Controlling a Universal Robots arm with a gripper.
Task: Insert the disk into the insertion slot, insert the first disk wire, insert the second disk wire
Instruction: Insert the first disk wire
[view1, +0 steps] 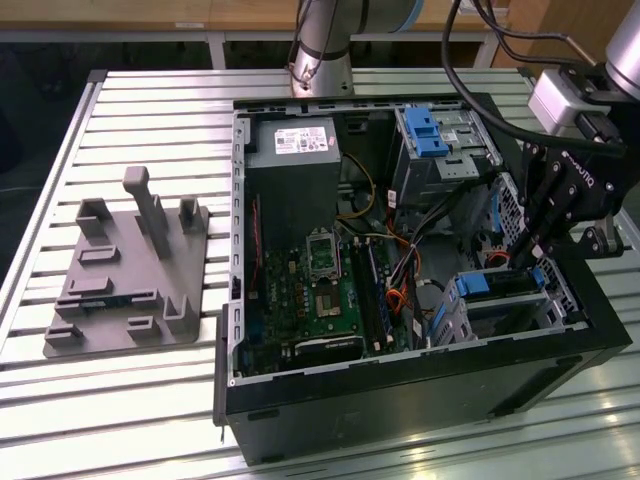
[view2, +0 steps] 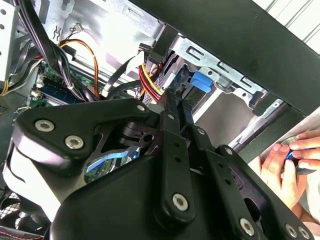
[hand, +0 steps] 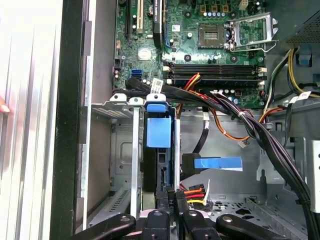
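Gripper (hand: 171, 196), fingers pressed together, hangs at the end of the disk (hand: 159, 132) seated in the insertion slot (hand: 135, 150). Red-yellow wires (hand: 194, 192) crowd just beside, and any pinched part is hidden.

Blue-framed disk (hand: 159, 132) sits inside insertion slot (hand: 112, 107)

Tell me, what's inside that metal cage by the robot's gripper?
The disk in its blue frame sits inside the cage. The gripper covers one end of it, so that part is hidden.
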